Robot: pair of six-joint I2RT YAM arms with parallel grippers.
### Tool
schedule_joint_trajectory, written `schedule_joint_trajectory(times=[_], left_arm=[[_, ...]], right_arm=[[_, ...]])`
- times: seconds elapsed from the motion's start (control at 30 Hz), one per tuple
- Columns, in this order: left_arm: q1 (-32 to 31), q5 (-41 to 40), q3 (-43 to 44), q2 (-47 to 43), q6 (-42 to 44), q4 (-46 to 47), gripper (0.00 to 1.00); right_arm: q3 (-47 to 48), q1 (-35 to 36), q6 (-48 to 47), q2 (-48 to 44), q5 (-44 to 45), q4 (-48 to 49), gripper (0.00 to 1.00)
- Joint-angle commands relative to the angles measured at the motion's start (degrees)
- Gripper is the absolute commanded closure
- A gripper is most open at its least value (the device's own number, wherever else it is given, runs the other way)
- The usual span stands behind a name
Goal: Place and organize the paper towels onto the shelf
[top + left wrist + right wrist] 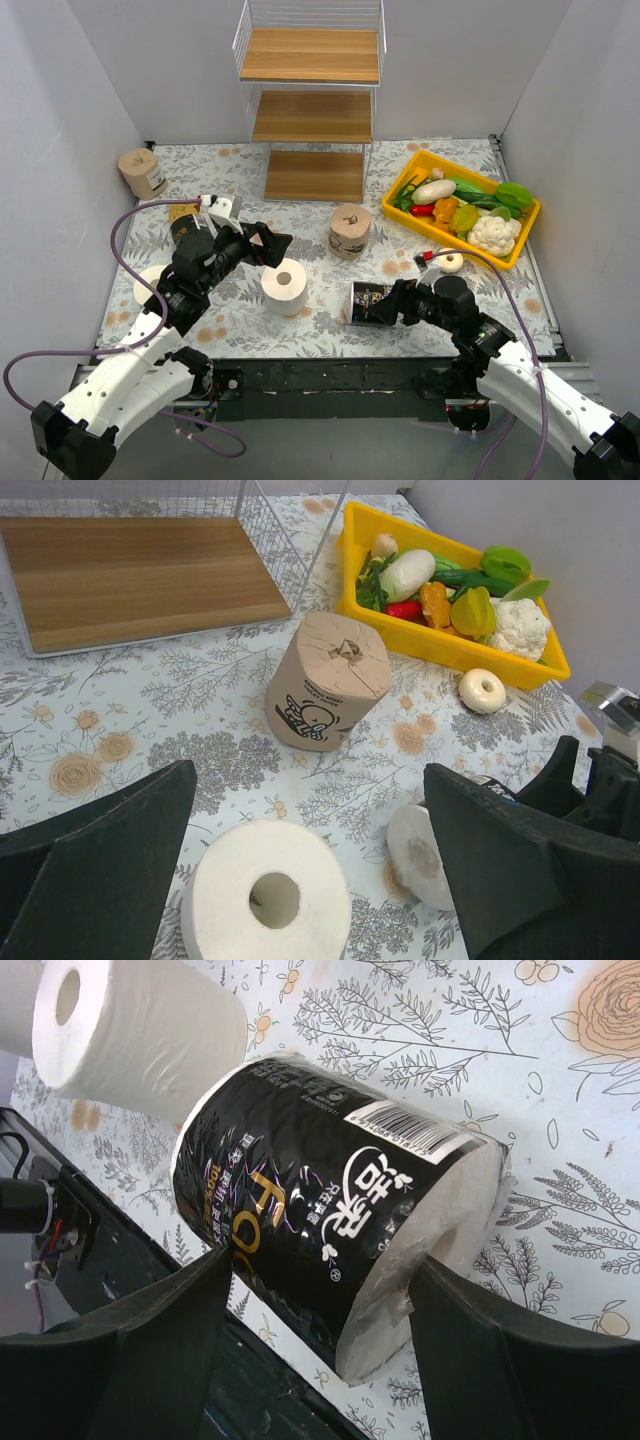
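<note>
Top external — shelf [315, 175] at back, towel rolls down on table [230, 170]

Left gripper [268, 243] hangs wide open just above the white roll [285, 286], which stands upright. Right gripper [390, 302] has its fingers on either side of the black roll [300, 1230], lying on its side — clamped or not, cannot tell. Tan roll [349, 231] stands upright near the shelf.

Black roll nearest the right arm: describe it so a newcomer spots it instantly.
On the floral table, go to the near edge, right of centre. The black-wrapped roll lies there on its side. Its neighbour, the white roll, is plain and upright; this one carries gold and white lettering and a barcode.
</note>
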Motion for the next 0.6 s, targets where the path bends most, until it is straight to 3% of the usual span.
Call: schedule_joint_trajectory(times=[0.0,0.33,0.57], left_arm=[[-0.15,-0.03,0.13,-0.11,0.08,-0.21,0.02],[-0.15,-0.74,0.30,-1.34,1.05,-0.12,0.02],[-0.15,-1.35,0.48,-2.31,2.19,-0.12,0.02]], right_arm=[[-1.06,-0.29,-2.02,-0.80,-1.33,5.49,0.27],[5.60,-0.29,-8.87,2.80,0.87,1.89,0.37],[17.19,2.95,-14.06,14.57,7.80,-9.18,0.40]])
